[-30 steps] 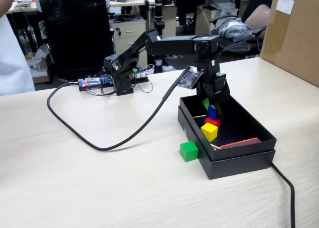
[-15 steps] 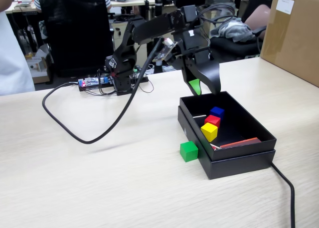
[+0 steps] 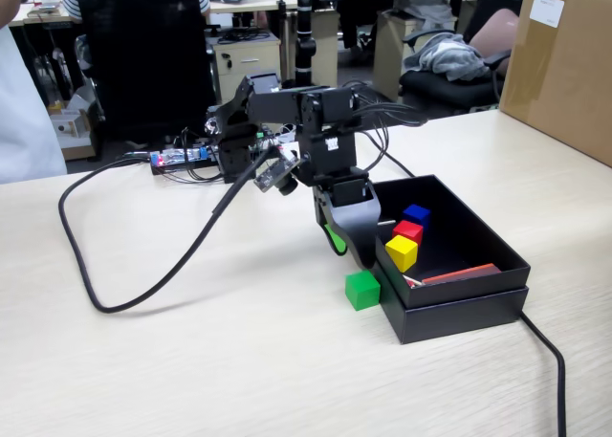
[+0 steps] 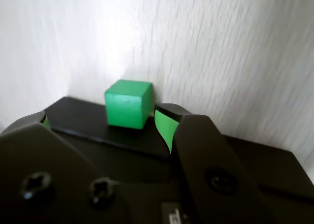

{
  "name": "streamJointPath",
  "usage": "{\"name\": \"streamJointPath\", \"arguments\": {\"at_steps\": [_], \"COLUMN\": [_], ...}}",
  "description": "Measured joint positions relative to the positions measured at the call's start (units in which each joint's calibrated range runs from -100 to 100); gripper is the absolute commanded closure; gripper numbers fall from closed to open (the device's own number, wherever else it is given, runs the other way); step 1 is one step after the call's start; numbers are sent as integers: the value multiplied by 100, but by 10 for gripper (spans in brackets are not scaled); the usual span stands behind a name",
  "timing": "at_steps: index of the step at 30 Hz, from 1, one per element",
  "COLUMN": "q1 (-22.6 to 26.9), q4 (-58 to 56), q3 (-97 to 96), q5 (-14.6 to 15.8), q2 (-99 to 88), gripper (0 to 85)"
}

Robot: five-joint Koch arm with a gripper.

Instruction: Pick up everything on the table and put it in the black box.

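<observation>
We observe the gripper (image 3: 352, 253) hanging just above the table (image 3: 191, 360), pointed down beside the left wall of the black box (image 3: 459, 308) in the fixed view. Its jaws stand apart and grasp nothing: in the wrist view the gripper (image 4: 105, 123) shows 2 fingertips with green pads (image 4: 163, 128) spread wide, and the gap between them frames the green cube (image 4: 127, 104).

We locate the green cube (image 3: 362, 289) on the table, outside the box, just beside the box's left wall near its front corner. In the fixed view the gripper sits directly above and slightly behind this cube, close to it; we cannot tell from the pictures whether any fingertip touches the cube, though the wrist view shows clear space only on its left side.

We count 3 cubes inside the black box, along its left side: the yellow cube (image 3: 402, 252) nearest the front, the red cube (image 3: 408, 231) just behind it, and the blue cube (image 3: 416, 214) behind that. The 3 stand close together in a short row. A red strip (image 3: 461, 273) lies on the box floor toward the front wall.

A thick black cable (image 3: 143, 289) loops across the table from the arm toward the left of the fixed view. A 2nd black cable (image 3: 547, 356) runs from the box's front right corner to the bottom edge.
</observation>
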Motion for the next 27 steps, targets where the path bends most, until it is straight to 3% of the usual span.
{"name": "streamJointPath", "arguments": {"at_steps": [9, 11, 14, 15, 22, 27], "q1": [54, 54, 54, 54, 20, 29], "q4": [8, 15, 23, 23, 23, -8], "q3": [201, 210, 393, 466, 329, -612], "q5": [0, 0, 0, 0, -5, -5], "q2": [971, 1100, 1256, 1320, 1036, -2278], "gripper": [426, 503, 801, 837, 846, 846]}}
